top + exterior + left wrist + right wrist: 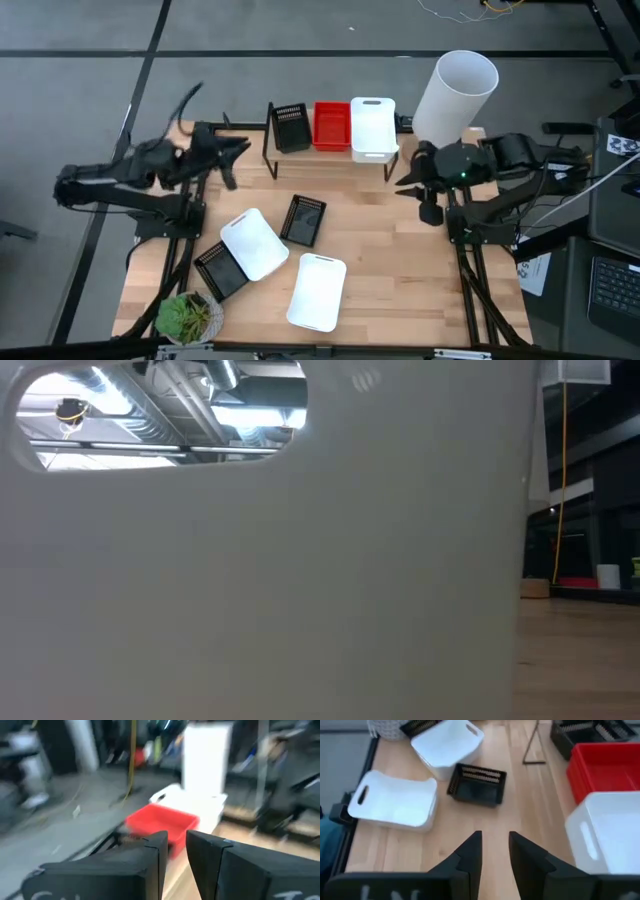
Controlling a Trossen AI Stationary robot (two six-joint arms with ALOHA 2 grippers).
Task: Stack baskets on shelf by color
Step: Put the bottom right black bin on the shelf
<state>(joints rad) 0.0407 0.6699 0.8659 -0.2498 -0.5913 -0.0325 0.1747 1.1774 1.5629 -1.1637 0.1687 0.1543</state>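
Note:
On the shelf (270, 150) at the table's far edge, a black basket (290, 127), a red basket (332, 125) and a white basket (373, 127) stand side by side. On the tabletop lie a black basket (303, 219), a white basket (253, 243), another black basket (220, 270) and another white basket (317, 291). My left gripper (240, 150) hovers left of the shelf, narrowly open and empty; its wrist view shows the red basket (162, 822) ahead. My right gripper (408, 185) hovers right of the shelf, narrowly open and empty (495, 845).
A tall white cylinder (455, 97) stands at the far right, behind my right arm. A potted plant (188, 317) sits at the near left corner. A white basket wall (260, 560) fills most of the low view. Bare wood (420, 270) lies on the table's right half.

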